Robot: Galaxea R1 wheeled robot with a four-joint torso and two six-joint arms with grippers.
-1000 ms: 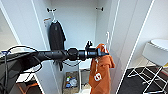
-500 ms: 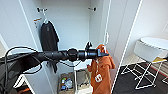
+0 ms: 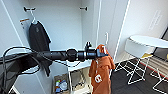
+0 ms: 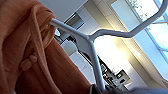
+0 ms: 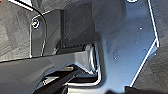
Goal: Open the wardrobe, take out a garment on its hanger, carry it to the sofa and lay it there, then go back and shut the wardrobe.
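Garment hangs clear of the open wardrobe, its hanger clamped in the left claw. Carrying it well likely means keeping the arm high and level, so the hem stays off the floor and the top stays on its hanger.

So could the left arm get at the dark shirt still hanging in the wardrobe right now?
Probably not: the left hand already carries the orange top on its hanger, so the dark shirt, though unobstructed, can't be gripped.
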